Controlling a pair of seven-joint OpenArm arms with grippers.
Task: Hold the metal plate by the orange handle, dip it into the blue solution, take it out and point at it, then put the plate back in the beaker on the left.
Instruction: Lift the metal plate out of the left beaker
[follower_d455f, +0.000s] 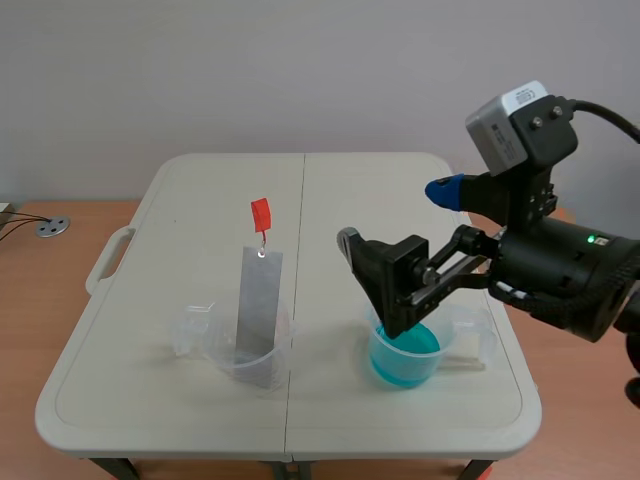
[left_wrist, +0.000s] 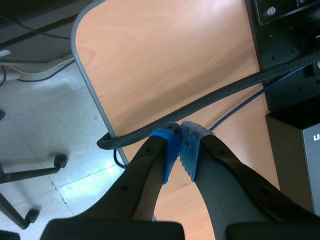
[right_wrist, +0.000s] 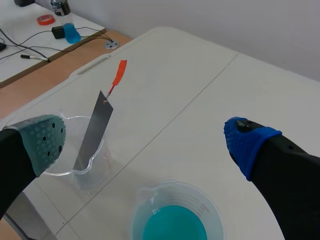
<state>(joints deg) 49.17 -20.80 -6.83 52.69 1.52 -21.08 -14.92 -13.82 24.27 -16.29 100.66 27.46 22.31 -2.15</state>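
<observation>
Jaws wide on my right gripper; handle ahead, atop plate in beaker. Best: pinch handle only, lift straight up.

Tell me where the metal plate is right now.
In the scene view the metal plate stands tilted in the clear beaker on the left half of the table, orange handle up, left of the beaker of blue solution.
</observation>
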